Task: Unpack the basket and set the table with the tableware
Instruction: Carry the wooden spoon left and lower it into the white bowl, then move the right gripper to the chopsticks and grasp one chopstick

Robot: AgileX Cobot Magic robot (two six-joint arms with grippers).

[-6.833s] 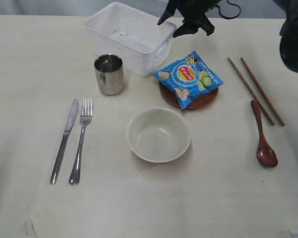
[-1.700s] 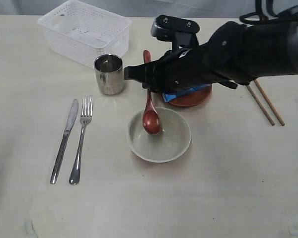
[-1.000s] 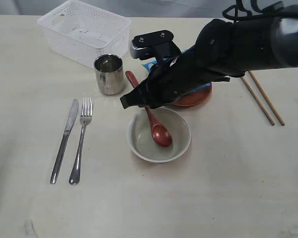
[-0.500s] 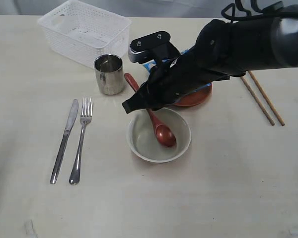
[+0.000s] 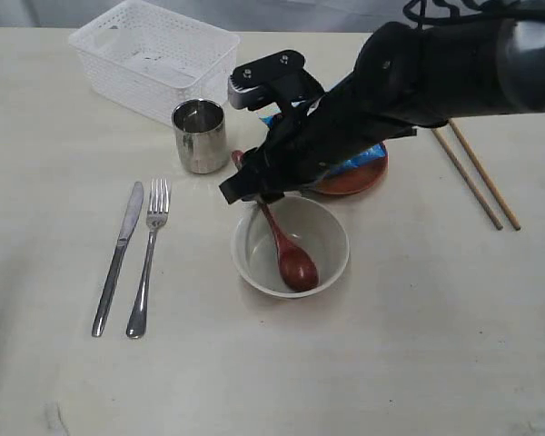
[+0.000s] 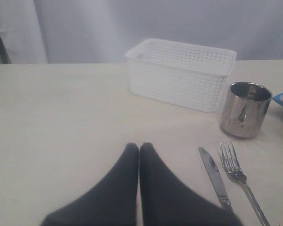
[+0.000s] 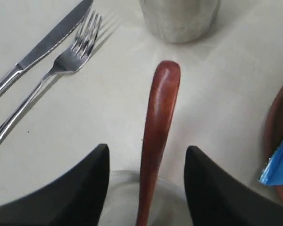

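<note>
The dark red-brown wooden spoon (image 5: 293, 261) lies in the pale cream bowl (image 5: 338, 259), its handle (image 7: 159, 108) leaning over the rim toward the steel cup (image 5: 200, 136). My right gripper (image 5: 248, 186) hangs over that handle, open; in the right wrist view its fingers (image 7: 147, 149) stand clear on either side of the handle without touching it. My left gripper (image 6: 139, 147) is shut and empty, high over the table (image 5: 418, 354) near the knife (image 6: 214, 176) and fork (image 6: 236, 172). The white basket (image 5: 154, 54) stands at the far left corner.
Knife (image 5: 118, 254) and fork (image 5: 148, 259) lie side by side left of the bowl. A blue crisp bag (image 5: 368, 159) rests on the reddish-brown plate (image 5: 345, 186), mostly hidden behind my right arm. Chopsticks (image 5: 477, 177) lie at the right.
My right gripper has closed a little. The arm moved a good way toward the cup. The left gripper stayed shut.
</note>
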